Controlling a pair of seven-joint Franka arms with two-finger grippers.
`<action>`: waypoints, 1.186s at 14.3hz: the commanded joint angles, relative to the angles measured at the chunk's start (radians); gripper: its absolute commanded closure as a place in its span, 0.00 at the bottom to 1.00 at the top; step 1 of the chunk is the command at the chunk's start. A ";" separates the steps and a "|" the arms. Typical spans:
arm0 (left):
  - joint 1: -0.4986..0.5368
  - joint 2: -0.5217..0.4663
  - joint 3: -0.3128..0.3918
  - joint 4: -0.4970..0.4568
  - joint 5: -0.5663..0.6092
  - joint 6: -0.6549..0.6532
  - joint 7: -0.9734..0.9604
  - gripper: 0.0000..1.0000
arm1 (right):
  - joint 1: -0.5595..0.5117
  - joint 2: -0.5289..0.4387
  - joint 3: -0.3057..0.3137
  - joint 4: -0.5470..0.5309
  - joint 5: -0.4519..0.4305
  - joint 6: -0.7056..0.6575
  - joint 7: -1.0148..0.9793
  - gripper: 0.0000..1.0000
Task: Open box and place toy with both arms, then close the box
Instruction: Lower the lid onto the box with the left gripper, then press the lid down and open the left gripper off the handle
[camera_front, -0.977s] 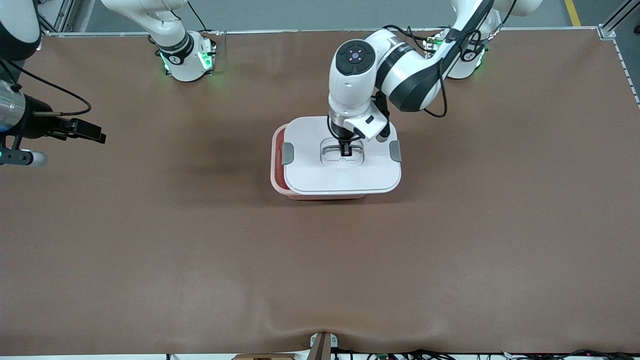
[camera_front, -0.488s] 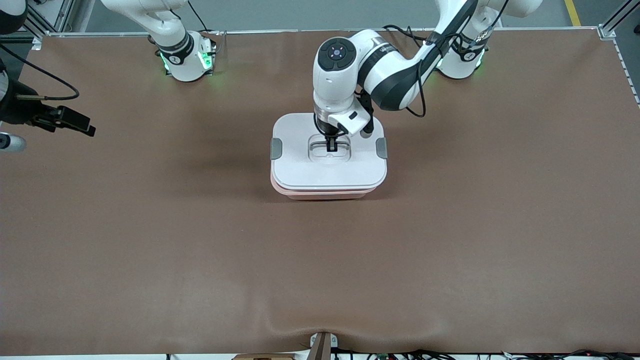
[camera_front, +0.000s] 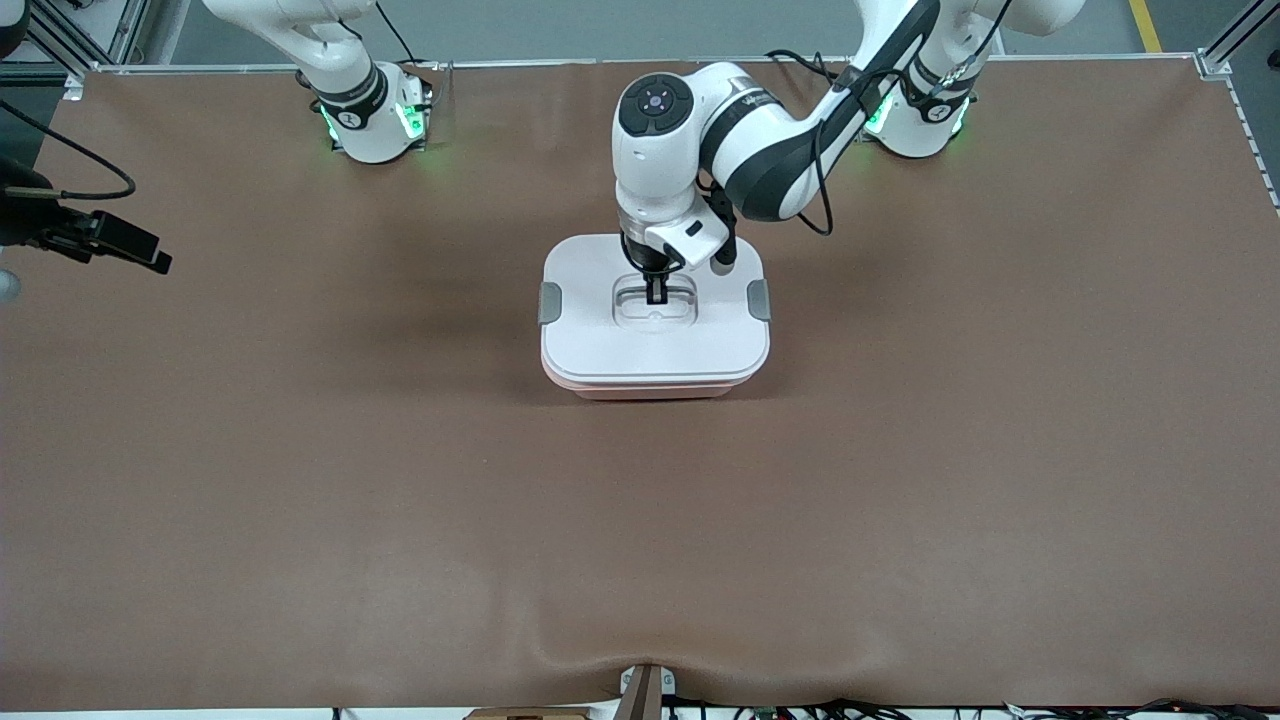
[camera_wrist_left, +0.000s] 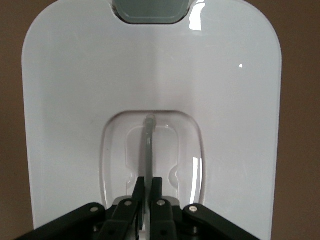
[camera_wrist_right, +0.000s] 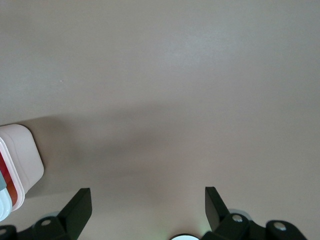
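The box (camera_front: 655, 387) stands mid-table, a pale pink tub of which only a strip shows beneath its white lid (camera_front: 600, 345). The lid lies squarely over the tub, and I cannot tell whether it is pressed home. My left gripper (camera_front: 656, 293) is in the lid's recess, shut on the thin upright handle (camera_wrist_left: 148, 145), which runs between the fingertips of the left gripper (camera_wrist_left: 148, 184). My right gripper (camera_wrist_right: 148, 197) is open and holds nothing, over bare table at the right arm's end; a corner of the box (camera_wrist_right: 22, 155) shows in its wrist view. The toy is hidden.
Grey clips (camera_front: 549, 302) (camera_front: 759, 299) sit at the lid's two short ends. Both arm bases (camera_front: 375, 120) (camera_front: 920, 115) stand along the table edge farthest from the front camera. The brown mat (camera_front: 640, 540) lies flat near the front edge.
The left arm has carried the lid toward the right arm's end until it covers the tub, whose open rim no longer shows. The right arm's hand has drawn back toward the table's edge.
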 joint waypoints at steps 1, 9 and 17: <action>-0.010 0.012 0.000 0.019 0.026 0.002 -0.020 1.00 | -0.069 0.006 0.066 0.034 -0.005 -0.009 0.020 0.00; -0.015 0.050 0.003 0.012 0.058 0.027 -0.020 1.00 | -0.043 -0.007 0.084 0.011 -0.046 -0.010 0.032 0.00; -0.015 0.070 0.003 0.019 0.066 0.051 -0.045 1.00 | -0.053 -0.034 0.075 -0.035 0.001 0.038 0.037 0.00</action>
